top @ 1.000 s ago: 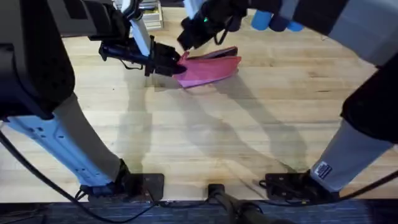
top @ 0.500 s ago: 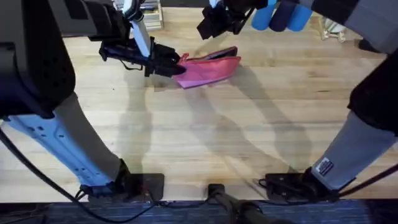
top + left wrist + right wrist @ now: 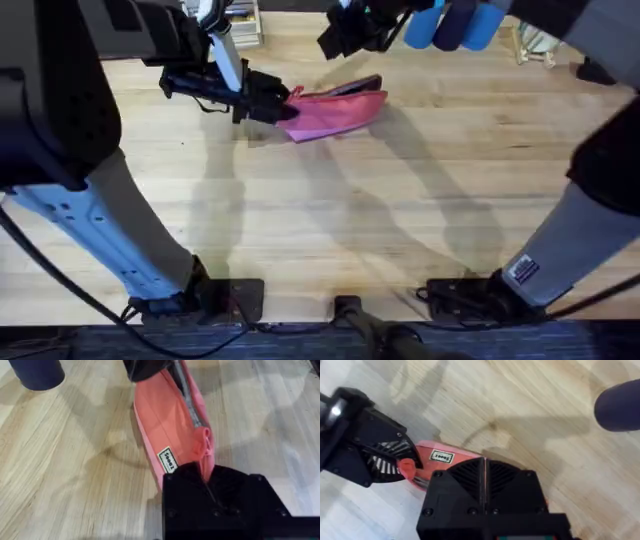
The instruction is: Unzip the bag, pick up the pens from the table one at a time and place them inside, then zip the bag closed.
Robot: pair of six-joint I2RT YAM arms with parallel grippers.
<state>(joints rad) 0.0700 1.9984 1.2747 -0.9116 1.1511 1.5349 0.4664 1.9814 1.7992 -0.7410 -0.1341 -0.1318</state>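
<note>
Pink bag [image 3: 335, 112] has a small tag maybe reading "Soooz", left gripper [image 3: 280, 103] pinches its nine o'clock end, right gripper [image 3: 335, 38] is squeezed together, holding nothing.

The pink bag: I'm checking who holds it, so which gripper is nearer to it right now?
Left. The left gripper is shut on the bag at its end; the right gripper hovers apart from it, toward the table's far side, fingers closed.

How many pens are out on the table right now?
0 that I can make out. Bare table surrounds the pink bag, whose end the left gripper holds; the arms may hide some.
</note>
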